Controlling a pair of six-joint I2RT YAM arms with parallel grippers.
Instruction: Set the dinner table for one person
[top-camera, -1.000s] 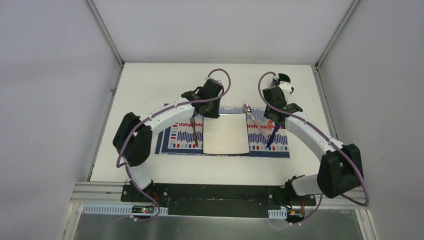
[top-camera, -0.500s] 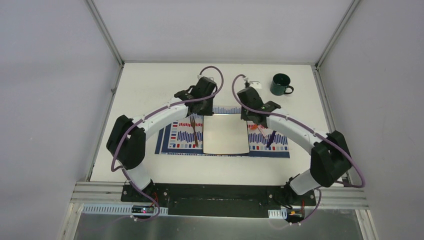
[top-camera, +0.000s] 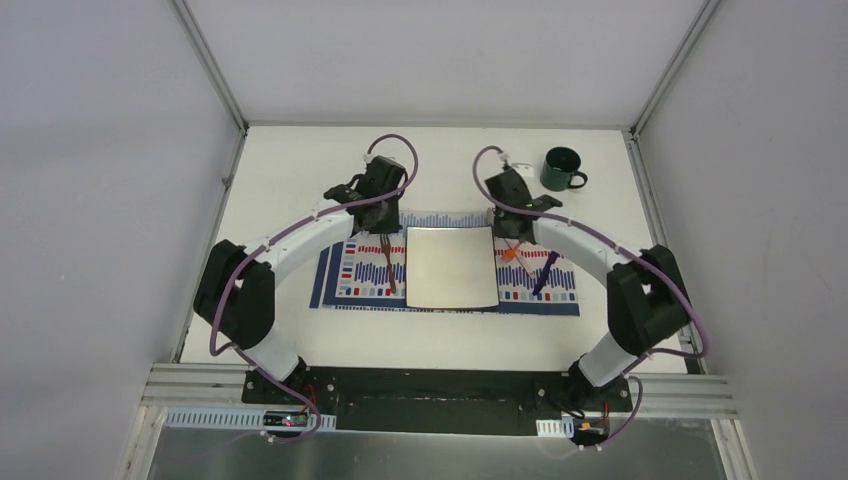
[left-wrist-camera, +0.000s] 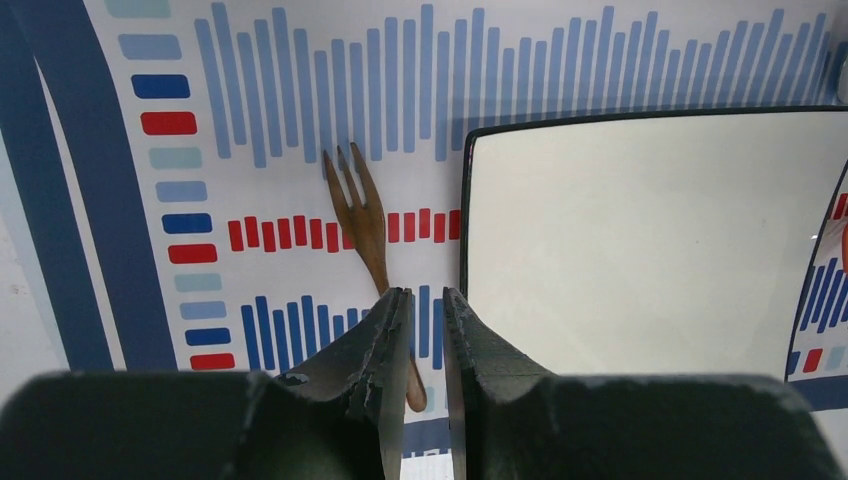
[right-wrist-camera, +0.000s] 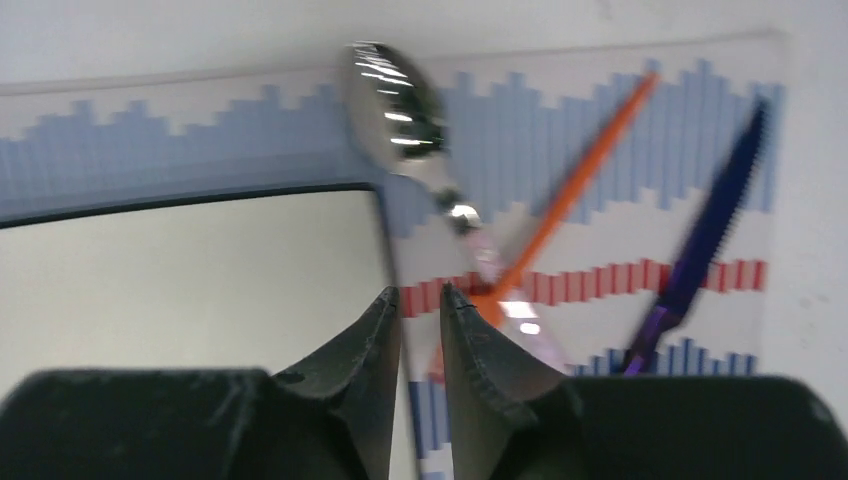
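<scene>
Both the right fingers (right-wrist-camera: 392, 312) and the left fingers (left-wrist-camera: 398, 315) above the fork (left-wrist-camera: 360, 215) stand slightly parted and empty, so the right should go down to the placemat (top-camera: 290, 170) beneath, towards the spoon (right-wrist-camera: 395, 100) just ahead, crossing an orange utensil (right-wrist-camera: 580, 185).

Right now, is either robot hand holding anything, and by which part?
Nothing seems held. The left gripper hovers, jaws slightly apart, over the fork lying on the placemat; the right gripper is empty above the spoon.
</scene>
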